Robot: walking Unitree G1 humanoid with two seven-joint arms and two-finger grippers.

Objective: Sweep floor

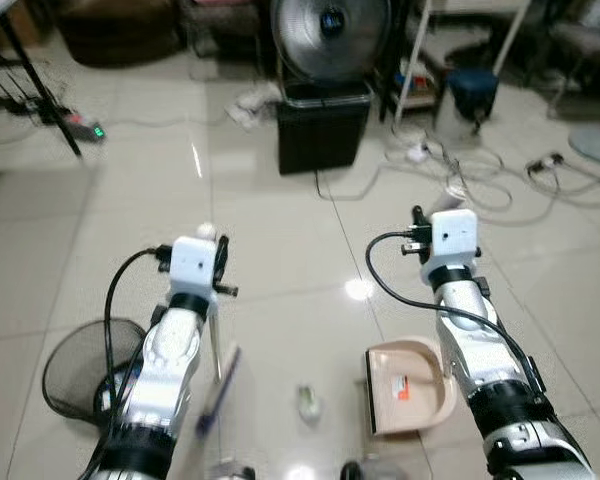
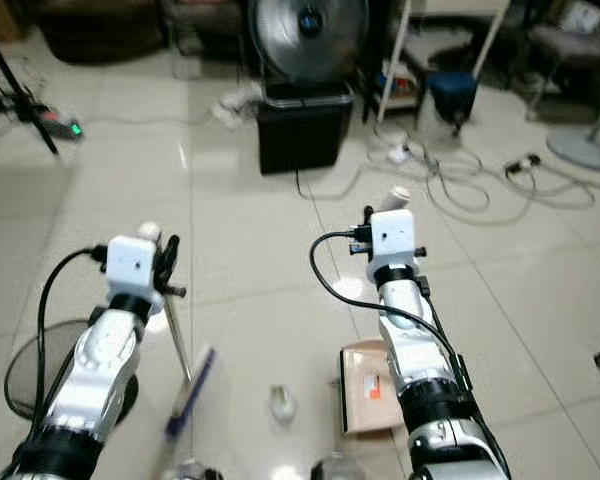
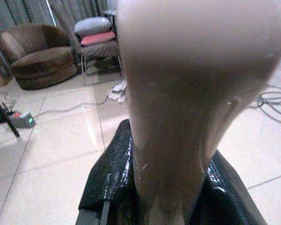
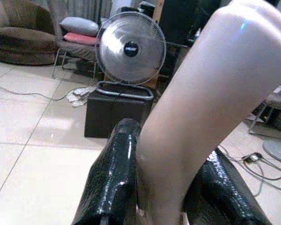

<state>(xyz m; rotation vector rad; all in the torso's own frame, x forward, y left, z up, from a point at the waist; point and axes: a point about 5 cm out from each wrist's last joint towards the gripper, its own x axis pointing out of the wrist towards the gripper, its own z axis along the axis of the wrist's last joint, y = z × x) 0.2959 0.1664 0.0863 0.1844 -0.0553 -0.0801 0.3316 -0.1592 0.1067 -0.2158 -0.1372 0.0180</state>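
Observation:
My left gripper [image 1: 220, 262] is shut on the pale handle of a broom [image 1: 216, 345]. Its shaft slants down to a purple bristle head [image 1: 218, 395] on the tiled floor. The handle's end [image 3: 192, 84] looms close in the left wrist view, between the black fingers [image 3: 107, 183]. My right gripper [image 1: 418, 240] is shut on the beige handle [image 4: 201, 103] of a dustpan. Its pan [image 1: 410, 385] rests on the floor under my right arm. A small crumpled scrap [image 1: 307, 402] lies between the bristles and the pan.
A black mesh bin [image 1: 85, 365] stands at my left. Ahead are a black box [image 1: 322, 125] with a fan [image 1: 330, 35] on it, loose cables [image 1: 460, 180] to its right and a power strip [image 1: 85, 128] far left. A bottle [image 1: 230, 468] lies near my feet.

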